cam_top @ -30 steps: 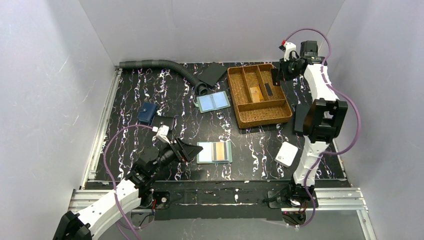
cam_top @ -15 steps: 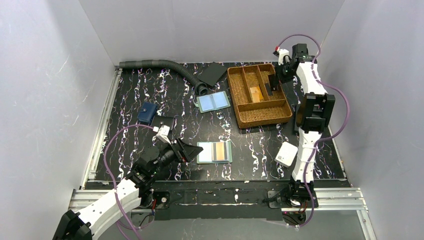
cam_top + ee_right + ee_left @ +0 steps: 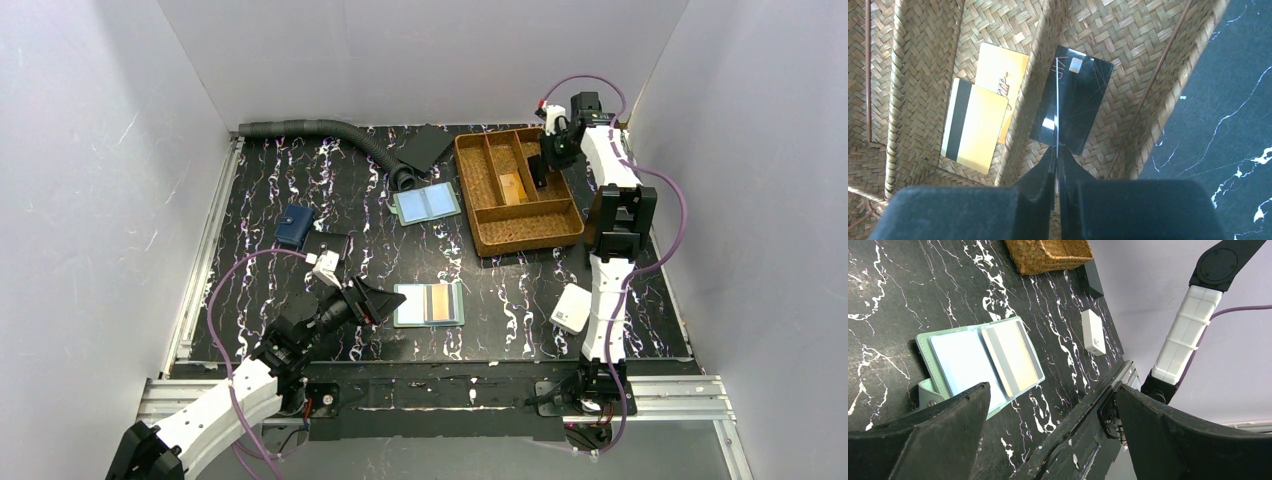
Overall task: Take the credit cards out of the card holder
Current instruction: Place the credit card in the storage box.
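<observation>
The card holder (image 3: 430, 304) lies open on the counter (image 3: 300, 180), well nearer the arm bases than the wicker tray (image 3: 525, 238), with a striped credit card (image 3: 1010, 357) showing inside. The left gripper (image 3: 1053, 386) sits beside it, jaws spread. Over the tray, the right gripper (image 3: 1056, 150) has its jaws pinching what seems to be a thin card (image 3: 1056, 100) seen edge-on, above a black card (image 3: 1083, 105).

Right hand (image 3: 1056, 150) pinching a thin card (image 3: 1056, 100) edge-on over the wicker tray (image 3: 1128, 45), black card (image 3: 1083, 100) below, two gold cards (image 3: 975, 125) to its left.

cards (image 3: 973, 127) in basket (image 3: 530, 232), holder (image 3: 430, 304) before basket
</observation>
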